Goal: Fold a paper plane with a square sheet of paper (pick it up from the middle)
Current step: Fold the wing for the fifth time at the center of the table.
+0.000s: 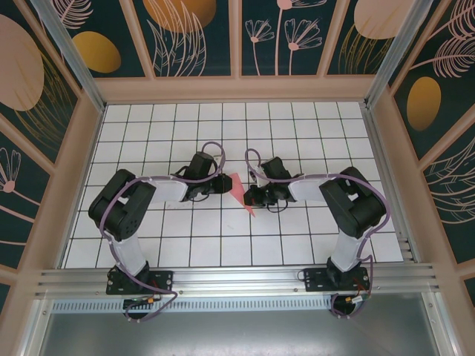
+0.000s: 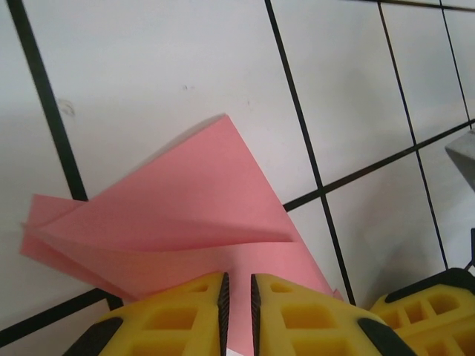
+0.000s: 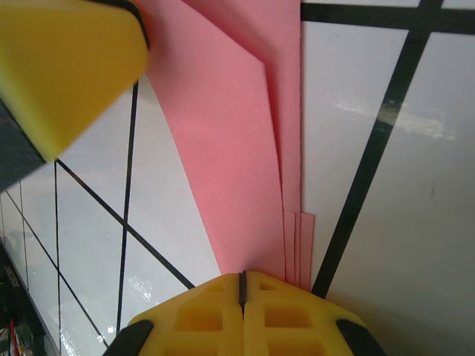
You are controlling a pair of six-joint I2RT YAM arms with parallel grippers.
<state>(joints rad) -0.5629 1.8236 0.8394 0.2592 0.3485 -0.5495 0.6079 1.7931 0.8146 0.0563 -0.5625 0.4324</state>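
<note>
Where the overhead camera looks down, a pink-red folded paper sheet (image 1: pixel 241 193) lies as a narrow pointed wedge mid-table on the white, black-gridded tabletop (image 1: pixel 297 133). The left gripper (image 1: pixel 223 183) is at its left edge and the right gripper (image 1: pixel 254 197) at its right, with bare tiles reaching to the wooden walls (image 1: pixel 82 170). From the left wrist, yellow fingers (image 2: pixel 185 311) stand almost together, a thin slit between them. The sheet (image 2: pixel 185 215) runs under them, upper flap raised; whether they pinch it I cannot tell. From the right wrist, that gripper (image 3: pixel 241 280) is closed seam to seam against the sheet's (image 3: pixel 230 148) layered end, with the left arm's yellow finger (image 3: pixel 67 67) close by.
</note>
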